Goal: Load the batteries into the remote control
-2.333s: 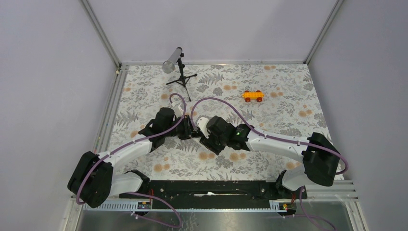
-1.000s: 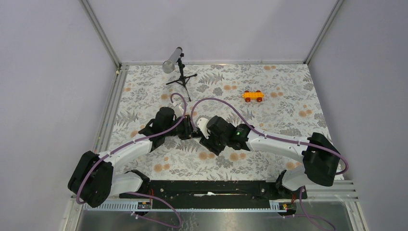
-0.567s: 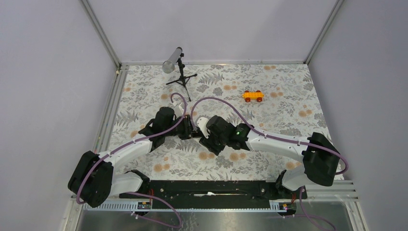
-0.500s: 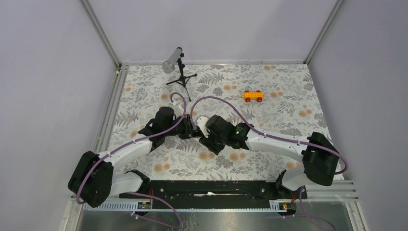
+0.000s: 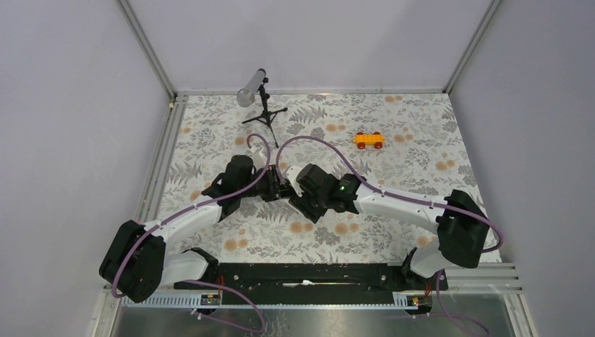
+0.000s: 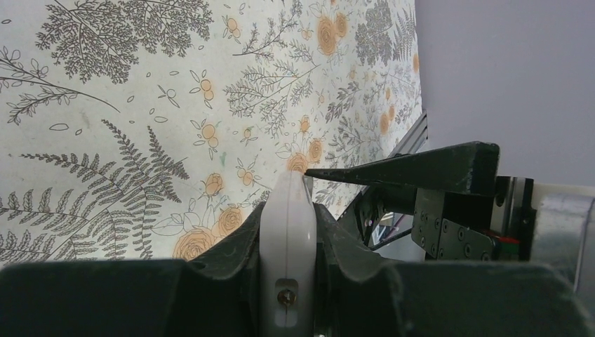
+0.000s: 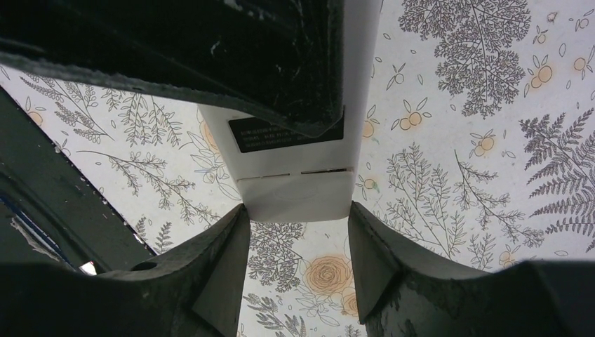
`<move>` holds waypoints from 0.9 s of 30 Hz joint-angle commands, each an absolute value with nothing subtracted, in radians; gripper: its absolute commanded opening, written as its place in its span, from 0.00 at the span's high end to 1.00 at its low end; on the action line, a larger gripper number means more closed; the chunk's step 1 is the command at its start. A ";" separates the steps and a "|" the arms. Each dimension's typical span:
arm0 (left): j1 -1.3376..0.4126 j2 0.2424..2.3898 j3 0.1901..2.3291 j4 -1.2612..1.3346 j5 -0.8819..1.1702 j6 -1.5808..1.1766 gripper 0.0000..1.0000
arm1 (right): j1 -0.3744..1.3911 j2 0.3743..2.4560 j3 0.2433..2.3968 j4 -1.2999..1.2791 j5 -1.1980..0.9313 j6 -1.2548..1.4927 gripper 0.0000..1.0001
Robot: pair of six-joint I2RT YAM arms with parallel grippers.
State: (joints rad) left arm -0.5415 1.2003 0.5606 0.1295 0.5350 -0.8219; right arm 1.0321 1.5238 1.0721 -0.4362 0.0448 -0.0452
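My left gripper point(image 5: 276, 188) is shut on the remote control point(image 6: 288, 232), holding it edge-on above the table; only its white edge with a small screw shows in the left wrist view. In the right wrist view the remote's white back point(image 7: 295, 158) with a black label and a cover seam points at the camera. My right gripper point(image 7: 296, 209) has its fingertips point(image 7: 235, 225) against the two corners of the remote's end. In the top view the right gripper point(image 5: 300, 191) meets the left one and hides the remote. No battery is in view.
An orange toy car point(image 5: 369, 140) stands at the back right of the floral table point(image 5: 393, 175). A small black tripod with a grey cylinder point(image 5: 258, 98) stands at the back left. My right gripper's black finger point(image 6: 421, 165) crosses the left wrist view.
My right gripper has moved up slightly. The left arm has held still.
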 commanded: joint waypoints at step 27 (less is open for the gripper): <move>-0.461 1.161 0.661 0.249 0.833 -1.096 1.00 | 0.986 1.612 1.433 -0.684 0.033 -0.100 0.43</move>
State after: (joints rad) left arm -0.4488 1.1847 0.5903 0.1596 0.6964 -1.0054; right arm 0.9901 1.5852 1.3720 -0.7612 -0.0162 -0.0971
